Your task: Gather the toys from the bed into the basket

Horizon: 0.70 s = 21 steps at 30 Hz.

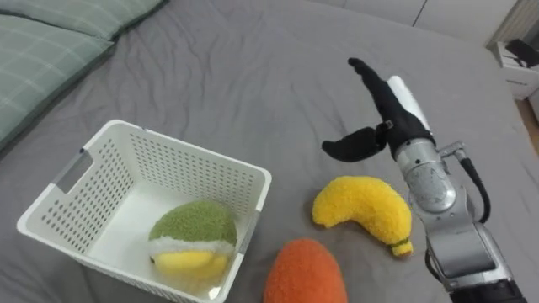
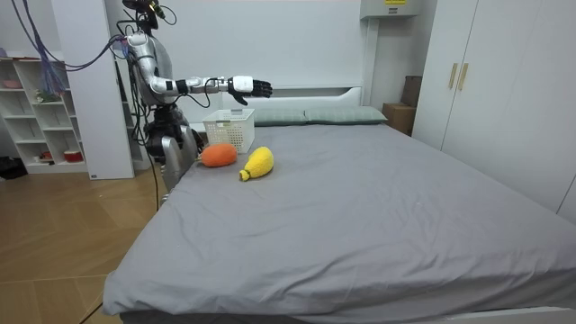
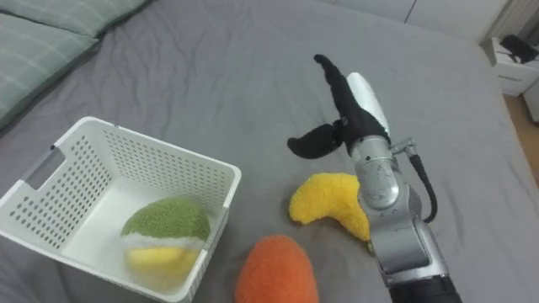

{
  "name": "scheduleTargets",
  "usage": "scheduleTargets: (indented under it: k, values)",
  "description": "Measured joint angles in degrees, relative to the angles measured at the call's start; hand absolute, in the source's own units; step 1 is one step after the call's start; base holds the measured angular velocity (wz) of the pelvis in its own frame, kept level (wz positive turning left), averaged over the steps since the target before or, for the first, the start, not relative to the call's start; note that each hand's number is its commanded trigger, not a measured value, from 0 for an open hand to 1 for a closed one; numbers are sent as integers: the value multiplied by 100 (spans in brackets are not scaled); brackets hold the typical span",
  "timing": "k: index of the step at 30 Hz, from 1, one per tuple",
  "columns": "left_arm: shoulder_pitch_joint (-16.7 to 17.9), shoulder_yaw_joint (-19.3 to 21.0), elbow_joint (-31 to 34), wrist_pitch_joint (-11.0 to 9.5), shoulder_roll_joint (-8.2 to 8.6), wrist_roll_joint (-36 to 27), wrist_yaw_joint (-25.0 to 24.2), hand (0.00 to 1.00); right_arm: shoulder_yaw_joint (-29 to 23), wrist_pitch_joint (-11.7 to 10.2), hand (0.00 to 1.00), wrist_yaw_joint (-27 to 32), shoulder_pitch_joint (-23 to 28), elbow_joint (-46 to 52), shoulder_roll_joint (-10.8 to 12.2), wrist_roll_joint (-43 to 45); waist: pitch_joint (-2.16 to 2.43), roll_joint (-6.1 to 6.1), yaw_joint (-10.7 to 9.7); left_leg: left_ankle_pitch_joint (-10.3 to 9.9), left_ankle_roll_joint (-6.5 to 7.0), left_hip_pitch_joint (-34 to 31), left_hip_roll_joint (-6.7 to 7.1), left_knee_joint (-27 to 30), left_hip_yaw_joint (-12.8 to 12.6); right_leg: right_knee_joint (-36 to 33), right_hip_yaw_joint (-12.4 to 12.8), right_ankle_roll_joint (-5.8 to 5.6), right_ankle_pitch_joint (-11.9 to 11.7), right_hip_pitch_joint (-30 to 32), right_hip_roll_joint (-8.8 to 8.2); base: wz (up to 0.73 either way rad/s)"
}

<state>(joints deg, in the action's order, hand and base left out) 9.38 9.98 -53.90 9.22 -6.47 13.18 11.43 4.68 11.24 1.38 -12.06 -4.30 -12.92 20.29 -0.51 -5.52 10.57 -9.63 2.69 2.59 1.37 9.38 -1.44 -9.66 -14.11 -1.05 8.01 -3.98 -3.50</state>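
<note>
So the robot stood at the side of the bed [image 1: 253,76] near the pillows [image 1: 42,50], one green-and-yellow plush toy [image 1: 192,231] already sitting in the white basket [image 1: 253,181]. Two were left on the cover: a yellow banana-ish toy [image 1: 362,210] and an orange toy [image 1: 305,271], close together just beside the basket. The right hand [image 1: 389,122] hovered over the bed beyond the yellow one, fingers straight, thumb spread wide, holding nothing. Looked like the reach-for-the-next-toy step; it would need to drop down and close round the yellow plush. Plenty of bare sheet around the hand, though the basket wall sat near and both toys lay by the bed's edge.
</note>
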Motion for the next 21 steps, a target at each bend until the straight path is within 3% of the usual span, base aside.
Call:
scheduleTargets:
  k: [6,10,21]
  values:
    - [48,5,-7,0,24,-13,41,0,-187,-2,0,179,3,-272,-44,-7,10,-14,-142,0,1,1,3,-4,2,-4,-6,0,0,-1,-1,0]
    - [101,16,-7,-1,12,-2,41,0,-194,-14,0,243,1,-838,-48,-200,49,-54,-130,1,1,29,2,3,15,2,-27,0,0,-37,-1,0]
    - [454,84,30,67,-38,2,36,0,-195,-2,0,341,-18,-2277,-50,-248,31,-30,-78,-8,10,68,20,13,84,-6,-86,-2,1,-115,-15,2]
